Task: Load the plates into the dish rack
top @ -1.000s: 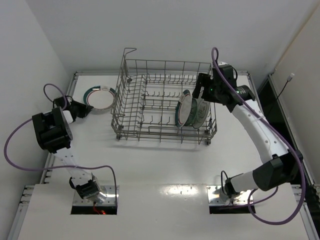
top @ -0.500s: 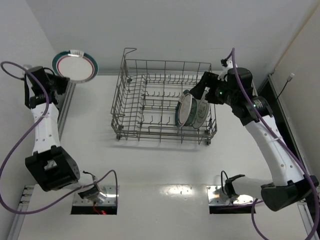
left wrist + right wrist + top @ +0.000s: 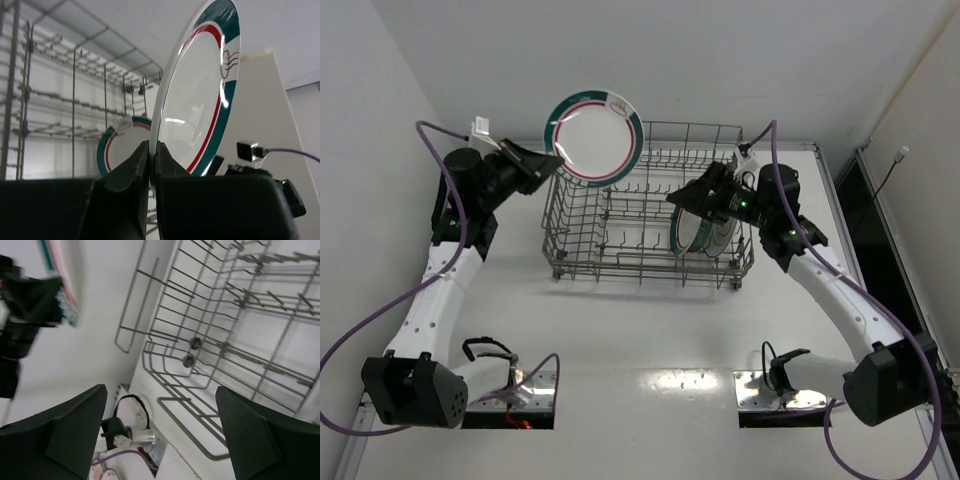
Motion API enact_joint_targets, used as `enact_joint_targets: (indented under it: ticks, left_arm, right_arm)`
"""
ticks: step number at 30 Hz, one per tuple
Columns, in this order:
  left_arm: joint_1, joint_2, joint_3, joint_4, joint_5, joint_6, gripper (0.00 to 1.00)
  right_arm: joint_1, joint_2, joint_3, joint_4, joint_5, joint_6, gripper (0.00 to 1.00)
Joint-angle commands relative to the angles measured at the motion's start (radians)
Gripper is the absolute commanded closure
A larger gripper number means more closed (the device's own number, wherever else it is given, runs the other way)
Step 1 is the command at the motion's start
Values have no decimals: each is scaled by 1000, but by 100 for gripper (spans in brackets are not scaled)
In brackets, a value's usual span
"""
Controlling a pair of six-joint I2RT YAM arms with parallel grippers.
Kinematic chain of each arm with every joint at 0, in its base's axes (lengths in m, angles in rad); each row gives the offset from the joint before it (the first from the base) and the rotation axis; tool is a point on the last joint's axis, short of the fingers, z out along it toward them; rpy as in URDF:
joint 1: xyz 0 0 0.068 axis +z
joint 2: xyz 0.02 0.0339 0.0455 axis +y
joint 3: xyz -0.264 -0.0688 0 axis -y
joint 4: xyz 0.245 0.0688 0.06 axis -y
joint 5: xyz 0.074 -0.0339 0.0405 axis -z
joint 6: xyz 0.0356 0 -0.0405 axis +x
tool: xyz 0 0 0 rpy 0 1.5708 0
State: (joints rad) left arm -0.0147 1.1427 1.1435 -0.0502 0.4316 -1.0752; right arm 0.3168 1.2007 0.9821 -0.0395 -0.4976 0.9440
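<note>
White table (image 3: 620, 340), and the dish rack (image 3: 620, 250) sits mid-width, toward the far edge. Left gripper (image 3: 552, 160) is pinched tight on the rim of a green-and-red ringed plate (image 3: 595, 140), held up in the air over the rack's end nearer the table's left edge. Right gripper (image 3: 685, 197) hangs over the other end, fingers wide apart with nothing between them, right beside the plates standing in the rack (image 3: 698, 228).
</note>
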Motion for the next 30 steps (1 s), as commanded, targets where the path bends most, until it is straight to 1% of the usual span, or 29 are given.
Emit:
enact_joint_targets:
  ticks: [1, 2, 5, 12, 13, 14, 15, 16, 17, 18, 19, 20, 21, 22, 23, 24, 25, 26, 27, 28, 30]
  left_arm:
    - [-86, -41, -40, 108, 44, -37, 100]
    - [-109, -52, -51, 108, 33, -28, 100]
    - [-186, -52, -63, 95, 18, -28, 100]
    - [-379, -63, -108, 144, -39, -78, 100]
    - [-398, -63, -119, 153, -39, -78, 100]
    - [-430, -63, -119, 165, -39, -92, 100]
    - [-442, -52, -119, 165, -39, -92, 100]
    - [-442, -52, -119, 155, -39, -63, 100]
    - [-452, -43, -105, 136, -39, -40, 100]
    - [-443, -43, -93, 107, -30, -11, 91]
    - [-430, -22, -81, 26, -30, 18, 78]
    - [-395, -21, -53, -18, -15, 79, 44]
    - [-378, -5, -38, -69, -14, 115, 32]
    - [-361, 17, -19, -185, -27, 154, 27]
    - [-329, 29, 28, -256, -48, 238, 25]
    - [-320, 40, 51, -323, -141, 279, 24]
    - [-320, 49, 73, -388, -209, 311, 23]
    - [-303, 49, 91, -509, -285, 333, 23]
    - [-282, 60, 104, -548, -359, 359, 23]
    - [-266, 60, 104, -592, -461, 359, 21]
    - [-216, 48, 95, -593, -508, 373, 19]
  right_arm:
    - [5, -36, -3, 314, -75, 76, 13]
    - [5, -46, -35, 346, -75, 108, 13]
    - [5, -58, -74, 418, -65, 133, 11]
    - [5, -35, -85, 400, -65, 133, 11]
    - [5, -26, -85, 400, -65, 133, 14]
    - [5, -26, -97, 400, -65, 133, 19]
    - [5, -26, -97, 400, -65, 133, 54]
    - [5, -26, -108, 400, -52, 142, 72]
    - [5, -42, -108, 365, -23, 142, 85]
    - [-5, -79, -108, 313, 6, 107, 100]
    - [-5, -101, -80, 252, 42, 81, 100]
    - [-5, -122, -63, 134, 124, 52, 100]
    - [-5, -141, -44, 65, 167, 21, 100]
    - [-5, -153, 17, -15, 285, -44, 100]
    - [11, -153, 62, -104, 360, -81, 100]
    - [21, -153, 104, -249, 422, -115, 100]
    - [43, -153, 172, -305, 524, -166, 100]
    - [44, -130, 212, -365, 571, -186, 100]
    - [56, -90, 246, -416, 614, -207, 100]
    - [68, -70, 301, -477, 681, -237, 100]
    - [94, -12, 363, -511, 756, -263, 100]
